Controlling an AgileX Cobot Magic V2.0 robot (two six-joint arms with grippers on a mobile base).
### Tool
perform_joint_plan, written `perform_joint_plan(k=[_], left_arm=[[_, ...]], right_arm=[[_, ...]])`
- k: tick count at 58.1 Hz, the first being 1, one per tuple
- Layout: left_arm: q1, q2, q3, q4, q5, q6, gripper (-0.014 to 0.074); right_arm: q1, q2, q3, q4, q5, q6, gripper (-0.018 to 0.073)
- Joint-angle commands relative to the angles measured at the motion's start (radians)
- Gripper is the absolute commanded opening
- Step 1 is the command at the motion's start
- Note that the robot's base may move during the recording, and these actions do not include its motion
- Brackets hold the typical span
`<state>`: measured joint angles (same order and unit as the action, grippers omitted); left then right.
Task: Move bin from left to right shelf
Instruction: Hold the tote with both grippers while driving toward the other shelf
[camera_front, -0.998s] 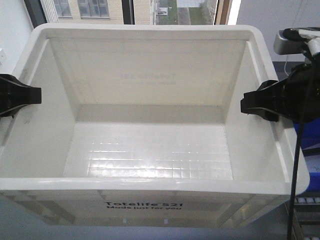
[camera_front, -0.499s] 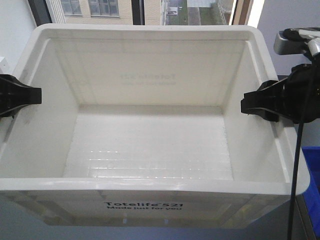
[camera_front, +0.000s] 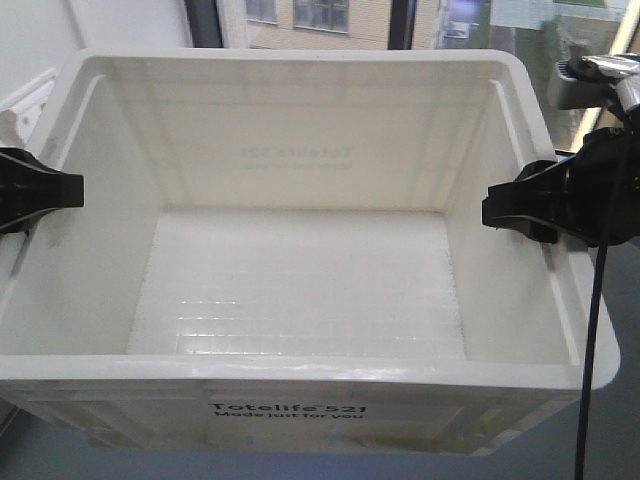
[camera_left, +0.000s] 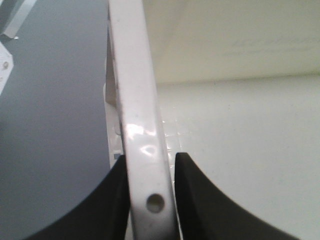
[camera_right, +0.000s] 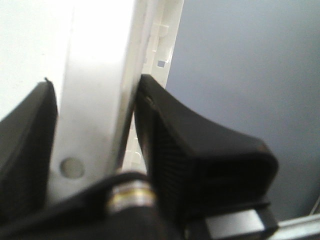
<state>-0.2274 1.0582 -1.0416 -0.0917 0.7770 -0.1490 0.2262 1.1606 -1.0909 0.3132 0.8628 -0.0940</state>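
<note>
Far left: left end effector (camera_front: 40, 192), black, clamped on the left rim of the bin (camera_front: 300, 150). Confirmed in the left wrist view: one finger (camera_left: 116, 205) outside the wall, the other inside, rim pinched between, small round hole in the rim just at the grip.

Centre: bin white and translucent, open top upward, nothing inside, gridded floor, "Totelife 521 Made just for you" printed in black on the near wall (camera_front: 288, 412). Held between the two end effectors and filling most of the front view, with a window (camera_front: 320, 14) behind its far rim. Support beneath: cannot tell.

Right: right end effector (camera_front: 515, 208), black, closed on the right rim. Right wrist view: rim gripped between both fingers, ribbed underside showing on the outer side. Black cable (camera_front: 596, 330) hanging down beside the right wall.
</note>
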Motion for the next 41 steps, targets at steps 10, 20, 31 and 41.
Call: perform_joint_plan(k=[10, 20, 31, 41], left_arm=[[-0.003, -0.029, -0.040, 0.034, -0.117, 0.040, -0.0006], [-0.003, -0.029, -0.040, 0.034, -0.117, 0.040, -0.0006], [-0.003, -0.029, -0.040, 0.034, -0.117, 0.040, -0.0006], [-0.003, -0.029, -0.040, 0.034, -0.117, 0.040, -0.0006]], right_arm=[[-0.007, -0.035, -0.039, 0.011, -0.090, -0.047, -0.0004], [-0.007, -0.035, -0.039, 0.011, -0.089, -0.047, -0.0004], [-0.007, -0.035, -0.039, 0.011, -0.088, -0.047, -0.0004], [-0.007, -0.035, -0.039, 0.011, -0.088, -0.047, -0.0004]])
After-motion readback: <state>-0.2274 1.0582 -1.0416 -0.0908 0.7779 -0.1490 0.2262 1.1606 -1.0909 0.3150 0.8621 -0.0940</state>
